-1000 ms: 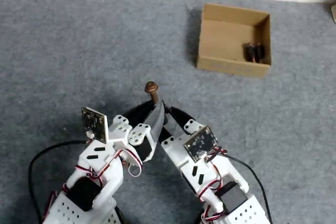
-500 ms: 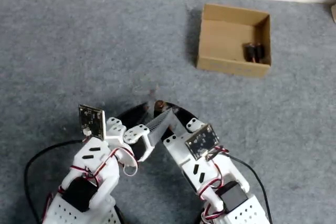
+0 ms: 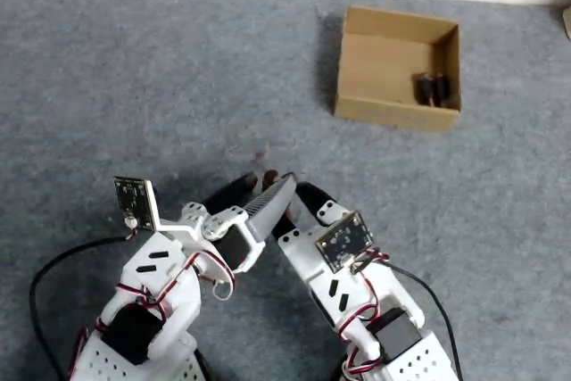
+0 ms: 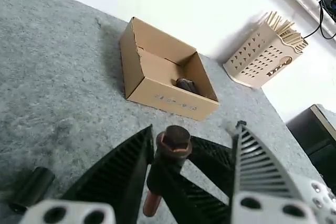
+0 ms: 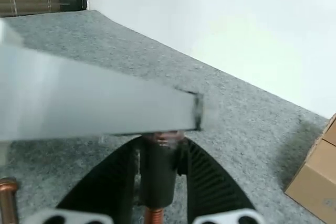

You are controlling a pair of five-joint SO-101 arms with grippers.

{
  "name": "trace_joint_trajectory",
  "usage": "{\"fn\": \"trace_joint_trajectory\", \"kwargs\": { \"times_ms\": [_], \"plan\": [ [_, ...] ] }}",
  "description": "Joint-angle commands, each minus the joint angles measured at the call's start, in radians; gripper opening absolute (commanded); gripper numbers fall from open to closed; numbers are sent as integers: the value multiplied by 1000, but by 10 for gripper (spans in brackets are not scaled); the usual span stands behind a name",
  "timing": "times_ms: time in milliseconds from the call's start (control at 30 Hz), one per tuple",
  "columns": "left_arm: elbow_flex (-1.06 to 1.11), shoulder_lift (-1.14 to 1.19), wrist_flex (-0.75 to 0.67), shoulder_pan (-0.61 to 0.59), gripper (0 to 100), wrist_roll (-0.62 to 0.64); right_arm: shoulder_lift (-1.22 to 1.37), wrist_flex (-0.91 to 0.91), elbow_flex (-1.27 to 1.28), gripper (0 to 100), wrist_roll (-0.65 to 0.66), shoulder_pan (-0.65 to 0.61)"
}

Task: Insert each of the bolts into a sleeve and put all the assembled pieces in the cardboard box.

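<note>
Since the frame one second before, the copper-coloured hex-head metal bolt point(image 4: 173, 141) had come down from its raised position above both arms. The left arm had stayed nearly in place. The bolt stood upright inside the short black cylindrical sleeve point(image 5: 157, 174), with its head exposed above the sleeve's top and its shank tip protruding below.

The right pincer point(image 5: 160, 148) was pressed against the sleeve from both sides, gripping it upright. The left pincer point(image 4: 194, 132) was spread wide, one finger on either side of the bolt head. Its black finger stood just beside the head, and its pale finger stood well apart from it.

The open brown cardboard box point(image 3: 393, 113) sat farther out on the grey carpeted bench point(image 3: 134, 86), toward the right arm's side. Dark assembled pieces point(image 3: 433, 88) lay inside it against the inner wall on that same side. A loose black sleeve point(image 4: 31, 188) lay on its side on the bench near the left pincer. A second copper-coloured bolt point(image 5: 5, 198) appeared close to the right pincer, partly cut off.
</note>
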Motion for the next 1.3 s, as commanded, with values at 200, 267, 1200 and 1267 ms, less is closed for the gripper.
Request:
{"fn": "trace_joint_trajectory", "kwargs": {
  "times_ms": [200, 267, 1200, 1267],
  "plan": [
    [-12, -4, -80, -326, 28, 6, -7, -8, -19, 4, 5, 18],
    [47, -4, -166, -433, 3, 6, -7, -8, -18, 4, 3, 18],
    [-93, 809, -494, -380, 7, -72, 1162, 205, -1167, 4, 0, 484],
    [-133, 891, -494, -380, 7, -69, 1391, 211, -1360, 4, 0, 538]
  ]
}}
